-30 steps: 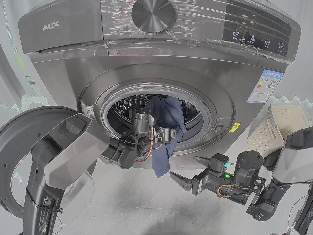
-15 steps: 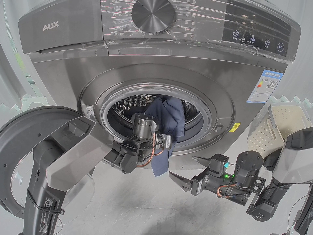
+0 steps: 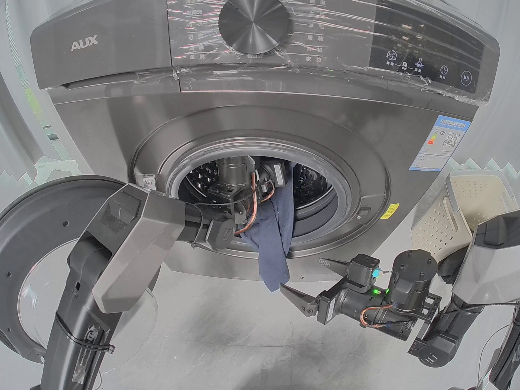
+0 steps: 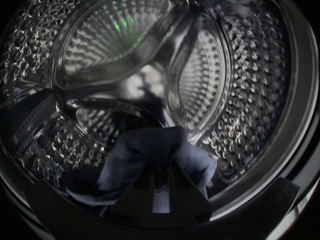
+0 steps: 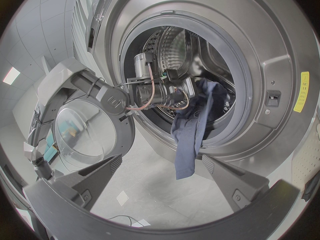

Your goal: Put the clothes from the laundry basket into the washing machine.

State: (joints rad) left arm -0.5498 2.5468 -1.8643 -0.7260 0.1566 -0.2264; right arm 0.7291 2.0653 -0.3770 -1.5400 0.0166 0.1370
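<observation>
Garment [image 3: 273,245]: one, hanging from washing machine [image 3: 108,120] opening

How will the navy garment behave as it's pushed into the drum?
Probably floppy: the garment hangs limp over the door rim. Likely light, bunching where the left tool pinches it. Its tail may trail outside.

Both arms are wearing angular pale-grey shells over black joints. The left arm [image 3: 135,234] is carrying a black cable tie [image 3: 81,343] round its lower link, and a copper-coloured cable [image 3: 252,209] is looping past a silver cylinder [image 3: 234,170] at its wrist. The right arm [image 3: 490,255] is showing a round black housing [image 3: 414,273] at its wrist, with a green light [image 3: 375,292] glowing beside it. The right gripper [image 3: 301,275] is showing black wedge-shaped fingers [image 5: 100,177] with dimpled pads and small screws [image 5: 237,197] at their bases.
</observation>
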